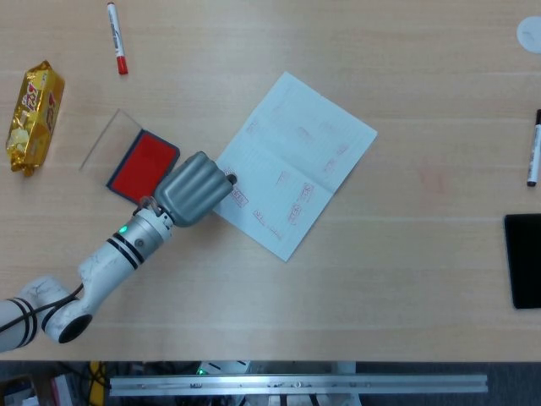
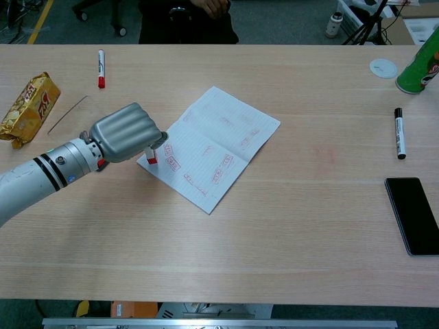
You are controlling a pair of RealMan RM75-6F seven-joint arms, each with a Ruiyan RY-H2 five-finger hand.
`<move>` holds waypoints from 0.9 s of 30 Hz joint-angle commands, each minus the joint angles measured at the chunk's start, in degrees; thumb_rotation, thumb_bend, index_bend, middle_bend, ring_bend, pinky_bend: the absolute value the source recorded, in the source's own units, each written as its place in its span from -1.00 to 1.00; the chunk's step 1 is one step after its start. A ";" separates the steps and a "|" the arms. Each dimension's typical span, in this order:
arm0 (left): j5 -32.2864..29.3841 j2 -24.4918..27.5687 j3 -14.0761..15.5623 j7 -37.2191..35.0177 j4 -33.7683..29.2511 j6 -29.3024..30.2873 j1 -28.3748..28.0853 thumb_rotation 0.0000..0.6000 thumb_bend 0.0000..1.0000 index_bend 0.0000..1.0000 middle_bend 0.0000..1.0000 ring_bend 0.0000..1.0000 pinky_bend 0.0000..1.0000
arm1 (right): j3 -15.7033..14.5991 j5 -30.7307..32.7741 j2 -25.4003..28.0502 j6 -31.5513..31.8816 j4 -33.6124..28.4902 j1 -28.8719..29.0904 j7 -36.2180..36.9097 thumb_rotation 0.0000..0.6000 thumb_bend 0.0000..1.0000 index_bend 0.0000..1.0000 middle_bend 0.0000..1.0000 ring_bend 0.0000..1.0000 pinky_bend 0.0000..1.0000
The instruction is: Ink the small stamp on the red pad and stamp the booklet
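My left hand [image 1: 196, 188] [image 2: 125, 133] grips the small stamp [image 2: 151, 155], whose red-and-white lower end pokes out under the fingers. The stamp's base sits at the left corner of the open booklet [image 1: 297, 161] [image 2: 216, 144], a pale lined sheet bearing several red stamp marks. In the head view the hand hides the stamp. The red ink pad [image 1: 141, 166] in its dark blue tray lies just left of the hand; in the chest view the hand covers nearly all of it. My right hand shows in neither view.
A clear lid [image 1: 108, 138] lies beside the pad. A gold snack packet [image 1: 34, 114] and a red marker [image 1: 117, 38] are at the far left. On the right are a black marker [image 1: 533, 148], a black phone [image 1: 523, 260], a white disc [image 2: 383, 68] and a green can [image 2: 420, 63].
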 commanded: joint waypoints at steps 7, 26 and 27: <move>-0.08 -1.76 0.19 0.15 2.42 -1.06 0.16 1.00 -0.30 0.17 0.97 0.94 1.00 | -0.02 0.20 0.05 -0.17 0.15 -0.05 0.07 1.00 -0.62 -0.25 -0.15 -0.04 0.03; -0.14 -3.49 0.48 -1.55 5.60 -2.09 0.65 1.00 -0.30 0.17 0.97 0.94 1.00 | 0.07 0.59 0.00 -0.24 0.02 -0.11 -0.39 1.00 -0.62 -0.24 -0.15 -0.04 0.03; -0.14 -3.49 0.55 -1.57 5.59 -2.10 0.74 1.00 -0.30 0.17 0.97 0.94 1.00 | 0.06 0.58 0.00 -0.24 0.02 -0.12 -0.38 1.00 -0.62 -0.24 -0.15 -0.04 0.03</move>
